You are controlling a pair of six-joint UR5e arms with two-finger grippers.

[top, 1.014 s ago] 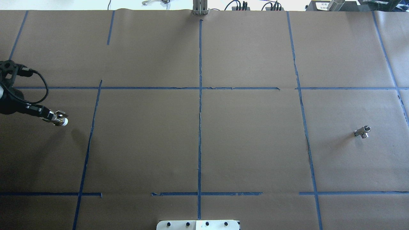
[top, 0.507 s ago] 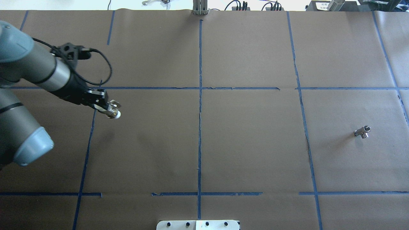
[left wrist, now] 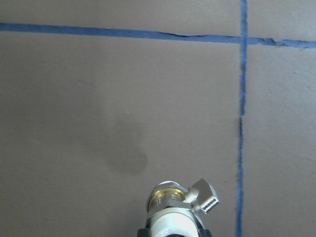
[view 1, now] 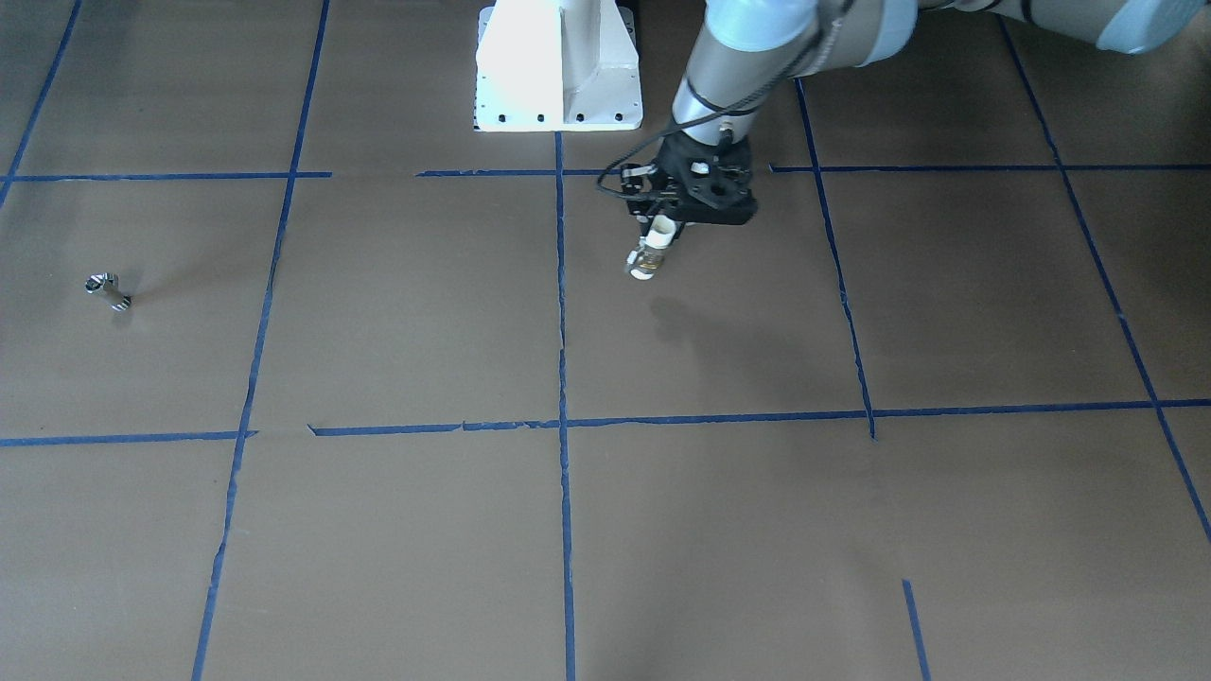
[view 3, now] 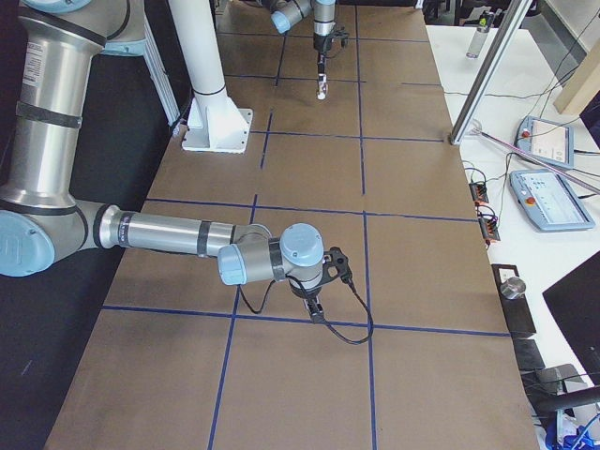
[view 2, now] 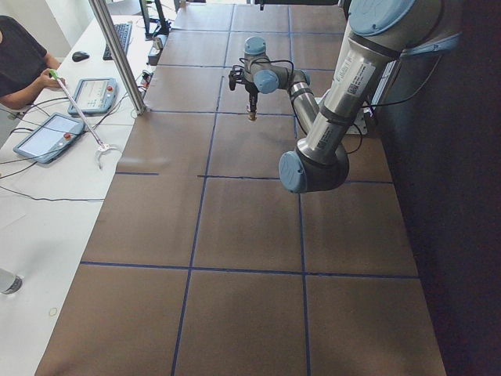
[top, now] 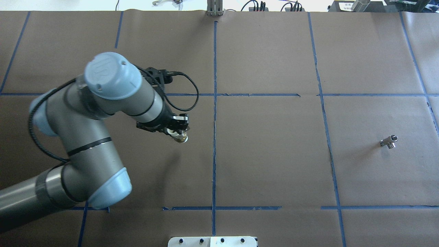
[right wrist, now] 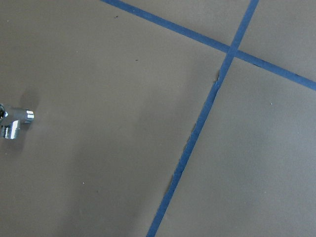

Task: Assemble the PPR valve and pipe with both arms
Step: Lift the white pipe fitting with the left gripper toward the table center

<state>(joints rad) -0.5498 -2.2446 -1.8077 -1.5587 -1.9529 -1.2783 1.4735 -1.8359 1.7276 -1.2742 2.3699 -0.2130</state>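
My left gripper [top: 178, 132] is shut on the PPR valve [top: 181, 138], a white stub with a brass band and a grey lever. It holds the valve off the table, just left of the centre tape line. The valve also shows in the front-facing view [view 1: 647, 258] and the left wrist view [left wrist: 177, 210]. The pipe [top: 388, 141], a small silver metal piece, lies alone on the paper at the far right and also shows in the right wrist view [right wrist: 12, 121]. My right gripper [view 3: 314, 307] shows only in the exterior right view, so I cannot tell whether it is open or shut.
Brown paper with a blue tape grid [top: 214, 154] covers the table. The white pedestal base [view 1: 558, 66] stands at the robot's edge. A metal pole [view 2: 117, 55], tablets [view 3: 548, 202] and an operator [view 2: 19, 63] are along the far side.
My left arm has swept from the table's left edge rightward to near the centre line, carrying the valve. The pipe has not moved.
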